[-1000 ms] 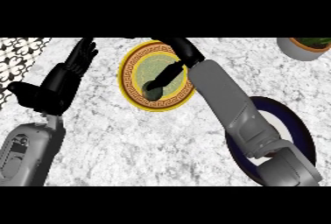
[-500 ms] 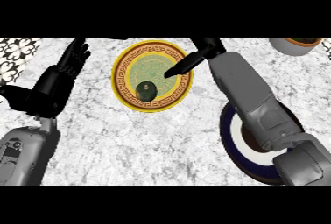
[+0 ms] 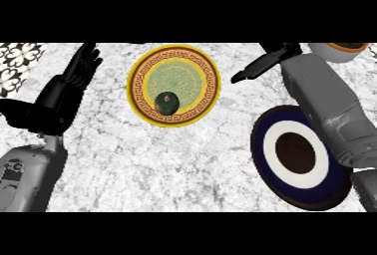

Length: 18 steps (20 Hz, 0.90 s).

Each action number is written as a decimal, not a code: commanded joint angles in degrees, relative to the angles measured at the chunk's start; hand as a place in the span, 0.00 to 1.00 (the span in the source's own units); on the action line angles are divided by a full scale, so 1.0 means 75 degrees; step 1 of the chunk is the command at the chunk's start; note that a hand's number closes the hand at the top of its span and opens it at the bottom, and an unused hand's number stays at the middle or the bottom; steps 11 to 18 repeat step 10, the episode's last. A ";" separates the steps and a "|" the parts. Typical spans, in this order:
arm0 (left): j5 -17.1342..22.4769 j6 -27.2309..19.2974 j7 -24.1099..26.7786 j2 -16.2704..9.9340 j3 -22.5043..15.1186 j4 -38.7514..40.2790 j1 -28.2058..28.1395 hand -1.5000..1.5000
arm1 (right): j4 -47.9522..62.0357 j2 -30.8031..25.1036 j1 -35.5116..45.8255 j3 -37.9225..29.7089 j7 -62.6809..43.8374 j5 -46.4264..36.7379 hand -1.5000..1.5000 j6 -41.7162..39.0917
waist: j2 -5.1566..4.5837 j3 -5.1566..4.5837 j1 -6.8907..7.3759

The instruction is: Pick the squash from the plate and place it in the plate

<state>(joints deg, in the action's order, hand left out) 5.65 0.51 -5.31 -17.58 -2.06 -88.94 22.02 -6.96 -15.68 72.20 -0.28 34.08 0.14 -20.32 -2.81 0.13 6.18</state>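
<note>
A dark green squash (image 3: 167, 102) lies on the lower part of a yellow plate (image 3: 141, 64) with a brown patterned ring, near the top middle of the counter. A second plate (image 3: 264, 164), dark blue with a white ring and brown centre, lies at the lower right, partly under my right forearm. My right hand (image 3: 265, 62) is up at the top right, to the right of the yellow plate and apart from it, its fingers extended and holding nothing. My left hand (image 3: 81, 67) rests open at the left, fingers up.
A grey plant pot shows at the top right corner. A black-and-white patterned surface (image 3: 16, 62) borders the marble counter at the top left.
My right hand has drawn back to the right, off the yellow plate, uncovering the squash and more of the blue plate. The squash lies where it was. The left hand has hardly moved.
</note>
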 commanded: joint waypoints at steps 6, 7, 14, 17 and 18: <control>0.0192 0.0211 -0.0293 -0.0138 0.0078 -0.0294 0.0041 0.50 | 0.0147 -0.0888 -0.0056 0.0073 0.0536 -0.0203 0.00 -0.0764 | -0.0020 0.0013 0.0137; 0.0042 0.0118 0.0091 -0.0022 0.0046 -0.0054 -0.0051 0.50 | 0.0136 -0.0832 -0.0178 0.0127 0.0719 -0.0279 0.00 -0.0478 | -0.0126 0.0010 0.0187; 0.0035 0.0159 0.0001 -0.0046 0.0024 -0.0056 0.0001 0.50 | 0.0129 -0.1137 -0.0233 0.0164 0.0924 -0.0368 0.00 -0.0407 | -0.0079 0.0012 0.0107; 0.0035 0.0159 0.0001 -0.0046 0.0024 -0.0056 0.0001 0.50 | 0.0129 -0.1137 -0.0233 0.0164 0.0924 -0.0368 0.00 -0.0407 | -0.0079 0.0012 0.0107; 0.0035 0.0159 0.0001 -0.0046 0.0024 -0.0056 0.0001 0.50 | 0.0129 -0.1137 -0.0233 0.0164 0.0924 -0.0368 0.00 -0.0407 | -0.0079 0.0012 0.0107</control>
